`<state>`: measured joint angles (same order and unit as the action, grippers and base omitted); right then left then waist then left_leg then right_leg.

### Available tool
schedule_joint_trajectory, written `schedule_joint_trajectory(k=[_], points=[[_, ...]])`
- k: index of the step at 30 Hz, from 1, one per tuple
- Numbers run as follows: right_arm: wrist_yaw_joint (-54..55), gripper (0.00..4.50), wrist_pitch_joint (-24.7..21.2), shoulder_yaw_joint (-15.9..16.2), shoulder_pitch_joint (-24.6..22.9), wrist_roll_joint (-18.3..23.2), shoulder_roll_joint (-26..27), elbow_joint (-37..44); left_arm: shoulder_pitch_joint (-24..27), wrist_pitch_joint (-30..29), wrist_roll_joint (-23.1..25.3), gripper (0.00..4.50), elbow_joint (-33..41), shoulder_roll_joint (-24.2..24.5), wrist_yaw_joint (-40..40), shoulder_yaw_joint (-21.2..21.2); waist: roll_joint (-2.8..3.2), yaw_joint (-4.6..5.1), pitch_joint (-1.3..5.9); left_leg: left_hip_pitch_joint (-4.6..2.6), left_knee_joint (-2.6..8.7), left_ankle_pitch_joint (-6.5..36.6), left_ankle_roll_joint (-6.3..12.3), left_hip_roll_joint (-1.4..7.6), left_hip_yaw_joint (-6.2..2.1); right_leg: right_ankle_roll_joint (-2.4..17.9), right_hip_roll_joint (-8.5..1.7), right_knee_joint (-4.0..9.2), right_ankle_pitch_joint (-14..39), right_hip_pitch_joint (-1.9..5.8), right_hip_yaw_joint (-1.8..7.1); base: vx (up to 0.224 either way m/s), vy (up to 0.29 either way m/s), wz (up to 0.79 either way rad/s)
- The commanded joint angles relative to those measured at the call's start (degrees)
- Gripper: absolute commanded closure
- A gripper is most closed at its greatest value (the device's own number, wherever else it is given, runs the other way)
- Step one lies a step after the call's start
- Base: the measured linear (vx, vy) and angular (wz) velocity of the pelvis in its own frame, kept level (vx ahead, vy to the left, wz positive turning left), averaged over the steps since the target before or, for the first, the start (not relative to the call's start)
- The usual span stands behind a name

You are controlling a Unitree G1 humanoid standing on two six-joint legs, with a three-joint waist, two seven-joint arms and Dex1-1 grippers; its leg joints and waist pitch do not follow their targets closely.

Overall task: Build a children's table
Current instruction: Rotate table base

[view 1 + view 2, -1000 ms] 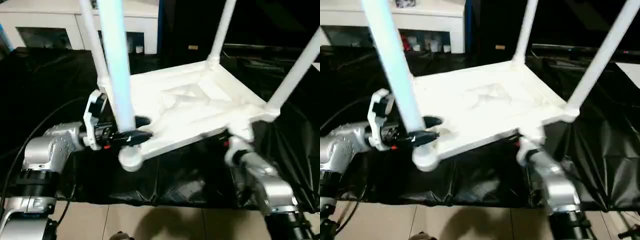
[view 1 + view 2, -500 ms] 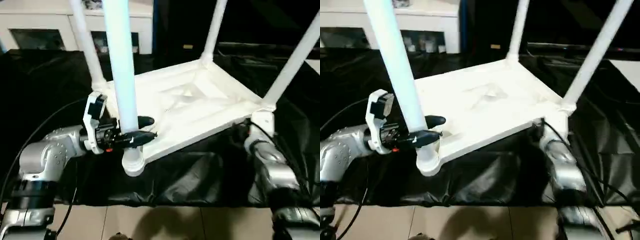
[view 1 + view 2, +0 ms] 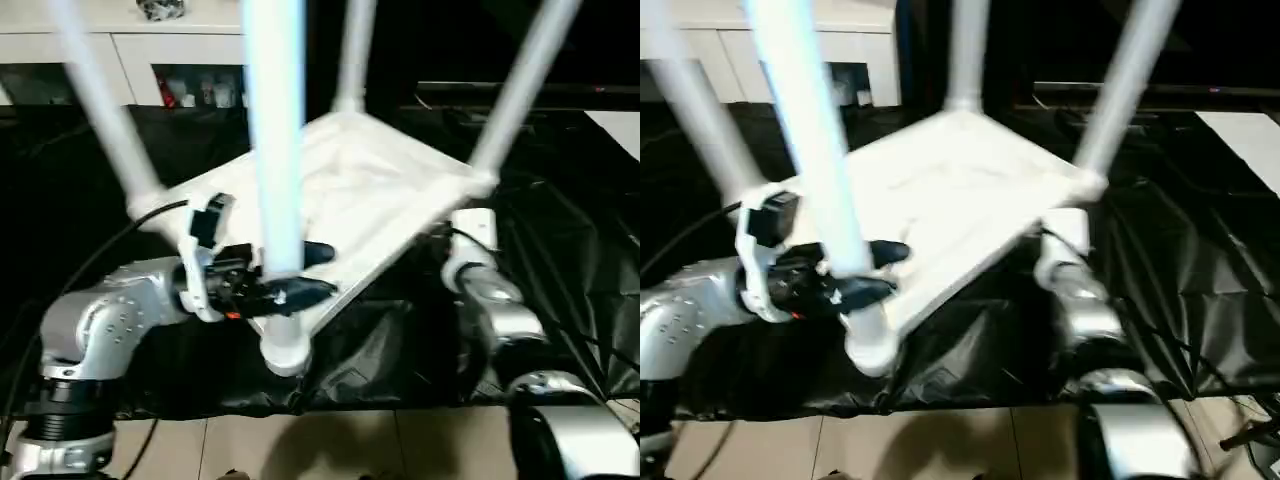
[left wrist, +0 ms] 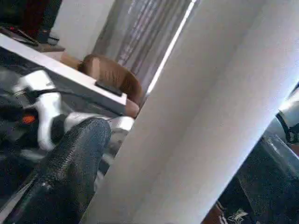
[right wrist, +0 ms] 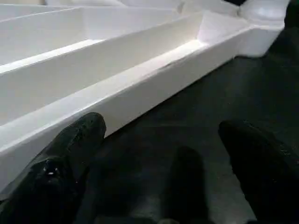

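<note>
Left gripper clasps near leg | right gripper spread beside tabletop

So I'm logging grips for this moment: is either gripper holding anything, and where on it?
The left gripper clasps the nearest table leg low down, just above its corner socket. The right gripper is open, holding nothing.

Black wrinkled cloth covers the worktop. White cabinet with glass doors beyond its far edge. Beige tiled floor at the near edge.

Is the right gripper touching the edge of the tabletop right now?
Apart. In the right wrist view, dark cloth shows between the right gripper's fingers; its jaws stand open, holding nothing.
</note>
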<state>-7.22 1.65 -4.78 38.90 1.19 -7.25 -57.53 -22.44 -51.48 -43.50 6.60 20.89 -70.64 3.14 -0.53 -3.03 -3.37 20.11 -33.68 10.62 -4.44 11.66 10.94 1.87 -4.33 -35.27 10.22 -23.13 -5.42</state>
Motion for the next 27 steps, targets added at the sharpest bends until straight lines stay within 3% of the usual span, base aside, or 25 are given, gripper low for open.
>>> schedule_joint_trajectory(k=[1, 8, 11, 12, 17, 18, 20, 23, 27], points=[[-2.3, 0.04, 1.2, 2.1, 1.6, -1.1, 1.8, -0.8, -0.3, -0.6, -1.0, 0.03, 1.7, -0.8, 1.0, -1.8, -0.06, -0.61, 3.85, 0.11, 3.46, 9.1, 1.44, 1.14, -0.58, 10.9, -3.73, 3.67, 11.2, 3.42, 3.23, 0.0, 0.0, 0.0], [-7.3, 0.04, 4.5, 3.1, 2.3, -1.0, 4.8, -4.2, -3.3, 1.8, 1.2, 0.03, -0.8, -4.6, 4.2, -4.5, 0.45, -0.74, 3.92, -0.11, 3.53, 10.4, 1.01, 1.24, -0.61, 11.2, -3.69, 3.67, 10.7, 3.38, 3.31, 0.0, 0.0, 0.0], [-9.4, 0.04, 4.7, 3.4, 2.0, -0.5, 5.3, -4.1, -4.0, 2.8, 2.0, 0.03, -1.5, -5.5, 4.9, -5.2, 0.24, -0.83, 3.98, 0.06, 3.55, 9.8, 1.33, 1.33, -0.73, 11.5, -3.76, 3.45, 9.4, 3.64, 3.33, 0.0, 0.0, 0.0], [-12.5, 0.04, 5.3, 4.2, 1.5, -0.4, 6.0, -3.9, -5.4, 5.5, 4.0, 0.03, -4.0, -7.2, 6.6, -5.7, 0.73, -0.79, 3.95, 0.06, 3.51, 9.9, 1.43, 1.26, -0.71, 11.7, -3.73, 3.65, 9.2, 3.57, 3.29, 0.0, 0.0, 0.0], [-11.6, 0.04, 6.3, 4.2, 1.6, -1.0, 6.1, -5.1, -7.1, 10.8, 8.0, 0.03, -8.2, -9.3, 9.6, -6.7, 0.44, -0.86, 4.05, 0.04, 3.46, 9.8, 1.37, 1.29, -0.82, 11.3, -3.92, 3.85, 10.9, 3.73, 3.28, 0.0, 0.0, 0.0], [-11.8, 0.04, 6.9, 3.4, 1.8, -0.6, 5.9, -5.6, -7.7, 13.1, 9.7, 0.03, -10.1, -9.8, 10.6, -7.2, 0.8, -0.84, 4.05, -0.07, 3.44, 10.1, 1.45, 1.29, -0.76, 11.4, -3.79, 3.98, 10.6, 3.5, 3.25, 0.0, 0.0, 0.0], [-13.5, 0.04, 7.2, 2.8, 1.7, 0.2, 5.8, -5.6, -8.0, 15.0, 10.6, 0.03, -11.4, -10.4, 11.6, -7.0, 0.89, -0.9, 4.11, -0.04, 3.46, 10.3, 1.41, 1.36, -0.83, 12.0, -3.85, 3.75, 9.6, 3.64, 3.25, 0.0, 0.0, 0.0], [-21.0, 0.04, 7.9, 3.5, 0.3, 1.5, 6.2, -3.8, -8.4, 15.6, 9.8, 0.03, -11.3, -12.3, 11.3, -7.3, 0.62, -0.76, 4.09, 0.24, 3.41, 11.0, 2.14, 1.37, -0.77, 12.5, -3.84, 3.84, 9.5, 3.9, 3.19, 0.0, 0.0, 0.0], [-21.5, 0.04, 8.3, 3.8, 0.1, 1.4, 6.8, -3.9, -8.0, 14.7, 8.6, 0.03, -9.9, -13.5, 10.5, -8.2, 0.59, -0.86, 4.08, 0.14, 3.4, 10.5, 2.37, 1.5, -0.82, 13.0, -4.02, 3.95, 10.7, 3.78, 3.17, 0.0, 0.0, 0.0]])
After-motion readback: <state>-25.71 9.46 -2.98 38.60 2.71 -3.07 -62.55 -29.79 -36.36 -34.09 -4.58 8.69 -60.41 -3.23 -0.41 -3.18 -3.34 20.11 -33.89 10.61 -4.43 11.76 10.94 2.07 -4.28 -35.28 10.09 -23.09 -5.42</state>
